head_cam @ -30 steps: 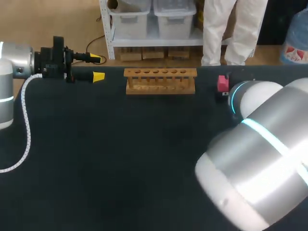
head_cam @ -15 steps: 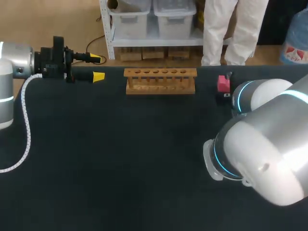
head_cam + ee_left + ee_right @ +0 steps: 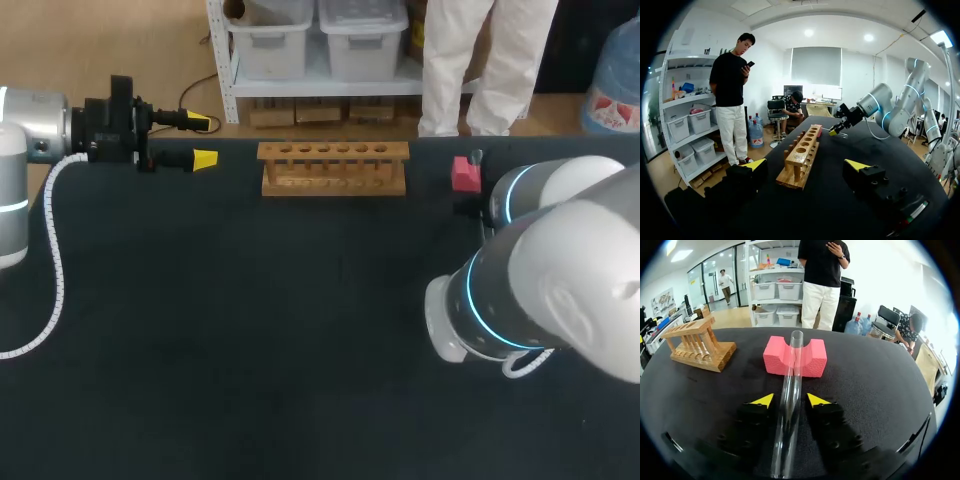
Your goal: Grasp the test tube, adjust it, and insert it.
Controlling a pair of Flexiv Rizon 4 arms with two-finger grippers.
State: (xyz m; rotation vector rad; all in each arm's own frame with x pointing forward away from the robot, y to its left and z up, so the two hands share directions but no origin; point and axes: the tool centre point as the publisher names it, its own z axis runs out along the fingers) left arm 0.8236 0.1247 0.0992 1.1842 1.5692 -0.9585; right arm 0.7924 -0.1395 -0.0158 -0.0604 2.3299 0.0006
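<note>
Right wrist view of a clear test tube [image 3: 784,440] between parted fingers.
Long, transparent, open-mouthed; far end cradled in the notch of a pink foam block [image 3: 775,357] at the far right of the dark desk [image 3: 880,390]. Right gripper [image 3: 790,400] astride it, fingers narrowly parted, neither touching glass. Left gripper [image 3: 807,165] spread wide, facing the wooden rack [image 3: 801,155].
</note>
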